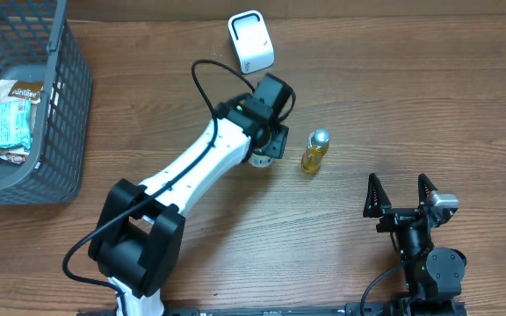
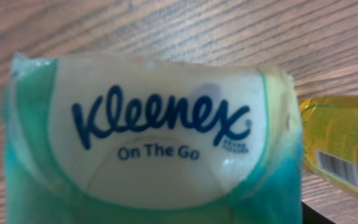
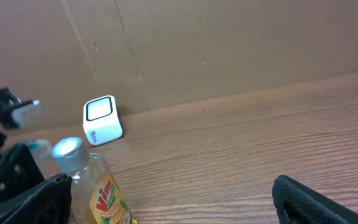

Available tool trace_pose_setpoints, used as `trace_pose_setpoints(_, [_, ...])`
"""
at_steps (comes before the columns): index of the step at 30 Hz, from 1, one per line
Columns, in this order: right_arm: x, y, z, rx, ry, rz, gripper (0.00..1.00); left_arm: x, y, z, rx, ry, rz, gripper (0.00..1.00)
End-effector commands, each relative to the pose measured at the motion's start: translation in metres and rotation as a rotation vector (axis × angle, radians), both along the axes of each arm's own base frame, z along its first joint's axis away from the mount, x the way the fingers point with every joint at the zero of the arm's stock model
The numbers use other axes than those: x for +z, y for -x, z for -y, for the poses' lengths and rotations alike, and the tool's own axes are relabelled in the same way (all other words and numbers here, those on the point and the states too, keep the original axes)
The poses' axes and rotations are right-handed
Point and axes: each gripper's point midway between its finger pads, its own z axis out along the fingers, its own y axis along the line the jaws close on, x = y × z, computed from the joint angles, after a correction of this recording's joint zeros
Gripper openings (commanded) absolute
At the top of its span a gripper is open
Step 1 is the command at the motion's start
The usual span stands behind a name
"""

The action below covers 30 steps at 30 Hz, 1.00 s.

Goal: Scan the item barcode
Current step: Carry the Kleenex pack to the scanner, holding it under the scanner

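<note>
The left jaws grip a Kleenex pack [image 2: 154, 124] over mid-desk [image 1: 411, 88], just left of a bottle [image 1: 314, 151]. From above, the arm hides nearly all of the pack. In the wrist view the pack fills the frame, blurred, and covers the jaws. The scanner [image 1: 250, 40] stands near the far edge, with bare wood between. The right jaws gape wide at the near edge. A basket [image 1: 68, 114] is cut off far left.

tissue pack [image 2: 154, 137] just left of bottle [image 1: 315, 150]; scanner [image 1: 251, 40] behind both; basket [image 1: 68, 88] far left.
</note>
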Motion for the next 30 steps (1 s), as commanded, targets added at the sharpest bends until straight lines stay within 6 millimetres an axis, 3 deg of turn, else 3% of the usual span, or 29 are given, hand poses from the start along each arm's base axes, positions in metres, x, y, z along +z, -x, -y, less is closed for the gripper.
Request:
trace_pose_setpoints(1, [-0.002, 0.000, 0.001, -0.004, 0.004, 0.003, 1.00, -0.008, 0.003, -0.003, 0.069, -0.028, 0.025, 0.50])
trace_pose_setpoints(9, [-0.002, 0.000, 0.001, -0.004, 0.004, 0.003, 1.00, -0.026, 0.011, 0.000, 0.149, 0.007, 0.018, 0.50])
trace_pose_setpoints(30, [-0.002, 0.000, 0.001, -0.004, 0.004, 0.003, 1.00, -0.028, 0.011, -0.004, 0.202, 0.005, 0.016, 0.59])
